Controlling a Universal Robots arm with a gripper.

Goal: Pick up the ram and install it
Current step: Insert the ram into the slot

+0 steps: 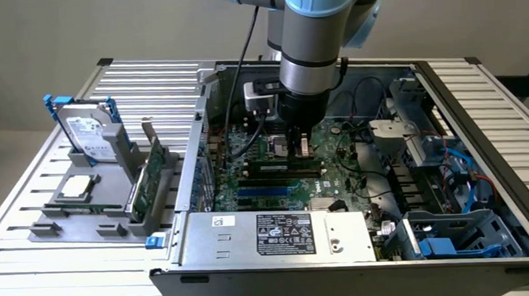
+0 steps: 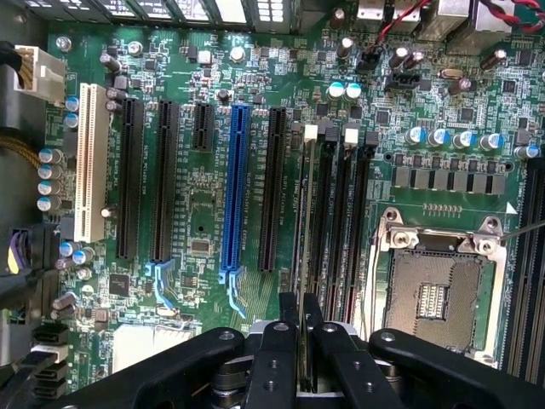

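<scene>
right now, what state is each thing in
gripper, shut on the ram
ram, held on edge along the memory slots
processor socket, empty
computer case, side open
hard drive, standing upright
expansion card, standing on edge

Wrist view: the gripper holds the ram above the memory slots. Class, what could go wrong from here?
1. The ram, held edge-on by the gripper, may miss its memory slot and jam on the slot wall.
2. Clamped at one narrow spot, it might tilt when pressed.
3. The bare processor socket lies beside the slots; a slip could damage it.
</scene>
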